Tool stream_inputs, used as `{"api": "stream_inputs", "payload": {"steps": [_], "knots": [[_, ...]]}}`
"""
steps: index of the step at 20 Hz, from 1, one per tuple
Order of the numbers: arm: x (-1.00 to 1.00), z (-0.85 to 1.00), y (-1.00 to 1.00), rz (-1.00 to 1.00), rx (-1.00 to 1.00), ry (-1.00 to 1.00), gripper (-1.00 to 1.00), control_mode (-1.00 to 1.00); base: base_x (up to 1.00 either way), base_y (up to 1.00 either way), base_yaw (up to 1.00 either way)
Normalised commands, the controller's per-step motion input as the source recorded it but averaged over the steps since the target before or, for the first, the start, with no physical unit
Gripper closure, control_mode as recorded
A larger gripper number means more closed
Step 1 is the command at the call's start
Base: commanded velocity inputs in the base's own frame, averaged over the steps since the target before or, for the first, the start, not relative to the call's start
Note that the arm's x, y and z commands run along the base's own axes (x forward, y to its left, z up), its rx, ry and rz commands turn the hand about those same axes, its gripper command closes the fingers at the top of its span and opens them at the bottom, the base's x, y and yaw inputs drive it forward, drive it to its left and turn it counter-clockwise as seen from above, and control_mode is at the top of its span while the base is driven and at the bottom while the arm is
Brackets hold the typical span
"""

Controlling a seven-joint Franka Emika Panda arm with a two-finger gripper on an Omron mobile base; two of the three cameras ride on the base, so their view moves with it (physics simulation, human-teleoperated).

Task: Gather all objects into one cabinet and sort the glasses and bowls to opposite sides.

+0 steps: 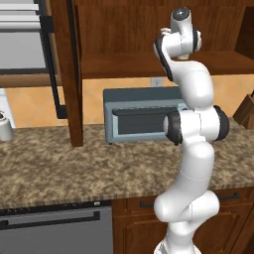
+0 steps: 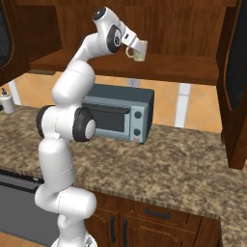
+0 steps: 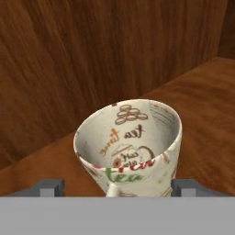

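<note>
A cream-white mug (image 3: 131, 147) printed with tea words stands on the shelf (image 3: 206, 110) of the dark wooden wall cabinet (image 2: 183, 67), close to its back wall. My gripper (image 3: 118, 186) reaches into the cabinet with a fingertip on each side of the mug's base. It is open, and a gap shows at the left fingertip (image 3: 50, 186). In the right base view the mug (image 2: 140, 50) sits at the end of my gripper (image 2: 134, 44), handle turned toward the hand. The cabinet shelf (image 1: 124, 64) also shows behind the arm in the left base view.
A blue-grey toaster oven (image 2: 120, 113) stands on the granite counter (image 2: 169, 164) under the cabinet. An open cabinet door (image 1: 69, 74) with a black bar handle hangs at the left, another door (image 2: 234, 87) at the right. A small white pot (image 1: 5, 126) sits far left.
</note>
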Motion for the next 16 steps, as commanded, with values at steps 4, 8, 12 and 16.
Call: {"api": "stream_inputs", "payload": {"steps": [4,8,12,16], "knots": [[0.0,0.0,0.04,0.0,0.01,0.0,1.0,-1.0,0.0,0.0,0.0],[-0.04,0.0,0.0,0.0,0.0,0.0,1.0,-1.0,0.0,0.0,0.0],[-0.25,0.0,0.0,0.0,0.0,-0.05,1.0,-1.0,0.0,0.0,0.0],[-0.29,-0.01,0.0,-0.02,0.0,-0.03,1.0,-1.0,0.0,0.0,0.0]]}}
